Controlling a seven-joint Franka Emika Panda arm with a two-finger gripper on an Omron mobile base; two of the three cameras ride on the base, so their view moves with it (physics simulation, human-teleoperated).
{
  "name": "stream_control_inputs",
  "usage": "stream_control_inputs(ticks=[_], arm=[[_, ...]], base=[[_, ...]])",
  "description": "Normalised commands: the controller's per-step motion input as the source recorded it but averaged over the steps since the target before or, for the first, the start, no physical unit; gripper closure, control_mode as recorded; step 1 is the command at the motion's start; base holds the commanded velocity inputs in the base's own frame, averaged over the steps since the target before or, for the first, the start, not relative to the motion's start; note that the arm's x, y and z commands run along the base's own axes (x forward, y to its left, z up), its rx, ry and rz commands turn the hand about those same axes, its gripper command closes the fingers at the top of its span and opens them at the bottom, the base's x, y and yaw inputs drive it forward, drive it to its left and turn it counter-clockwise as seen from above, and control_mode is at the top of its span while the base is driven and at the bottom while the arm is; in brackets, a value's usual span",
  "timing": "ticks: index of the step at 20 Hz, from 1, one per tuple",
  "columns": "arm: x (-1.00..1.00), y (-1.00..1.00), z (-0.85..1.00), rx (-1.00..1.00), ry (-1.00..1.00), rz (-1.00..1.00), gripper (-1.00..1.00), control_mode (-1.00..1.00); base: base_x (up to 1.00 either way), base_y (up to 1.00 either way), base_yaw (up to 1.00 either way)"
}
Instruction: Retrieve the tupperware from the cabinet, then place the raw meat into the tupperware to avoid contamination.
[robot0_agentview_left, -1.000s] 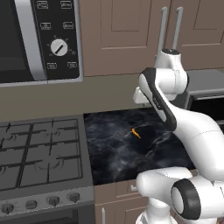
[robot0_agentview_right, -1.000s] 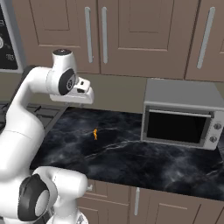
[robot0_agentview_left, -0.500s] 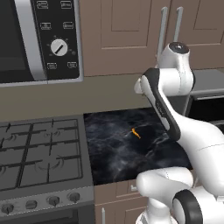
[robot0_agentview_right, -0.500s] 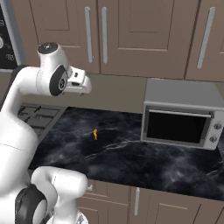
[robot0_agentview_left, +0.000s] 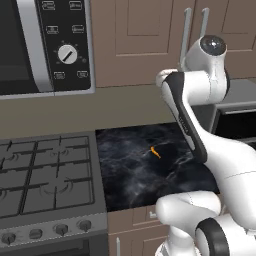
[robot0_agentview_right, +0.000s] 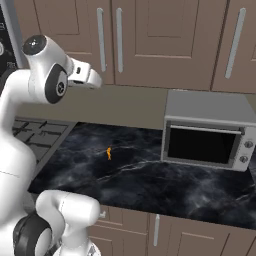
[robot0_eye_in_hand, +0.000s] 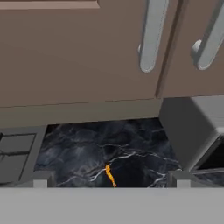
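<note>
Raw meat (robot0_agentview_left: 155, 151): loose on the dark desk (robot0_agentview_left: 130, 187), well apart from the robot's hand, between the stove (robot0_agentview_left: 45, 175) and the toaster oven (robot0_agentview_right: 207, 135).

Tupperware: judged to be behind the shut doors of the cabinet (robot0_agentview_right: 150, 40); cannot confirm.

Changes over the last second:
- Arm lifted higher and swung toward the cabinet front; hand now up at the level of the doors' lower edge.
- Pincer (robot0_eye_in_hand: 109, 178) spread from part-way to fully released, nothing between the fingertips (robot0_eye_in_hand: 43, 178).
- Meat unmoved, doors unmoved.

Meaning for the task: reads as the approach to a door handle (robot0_agentview_right: 100, 40), first step of the retrieval. Door not yet touched. Everything else still to do.

Materials and shapes:
- Cabinet: brown wood, flat panelled doors, matte.
- Handles: long vertical bars, smooth silver, rounded ends, standing proud of the door; a twin (robot0_agentview_right: 119, 40) just beside on the neighbouring door.
- Desk: black stone look, thin white veins, glossy.
- Meat: tiny orange sliver, slightly curved.
- Toaster oven: boxy grey metal, dark glass front.
</note>
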Motion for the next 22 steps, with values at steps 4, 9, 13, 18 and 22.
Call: stream_control_inputs(ticks=[4, 9, 13, 18, 22], arm=[[0.06, -0.2, 0.68, 0.0, -0.07, -0.13, -1.0, -1.0], [0.03, -0.24, 0.42, 0.0, -0.08, -0.08, -1.0, -1.0], [0.08, -0.31, 0.05, 0.04, -0.07, -0.02, -1.0, -1.0], [0.3, -0.26, 0.0, 0.06, -0.04, 0.0, -1.0, -1.0], [0.41, -0.16, 0.0, 0.04, -0.03, 0.01, -1.0, -1.0]], base=[[0.0, 0.0, 0.0], [0.0, 0.0, 0.0], [0.0, 0.0, 0.0], [0.0, 0.0, 0.0], [0.0, 0.0, 0.0]])
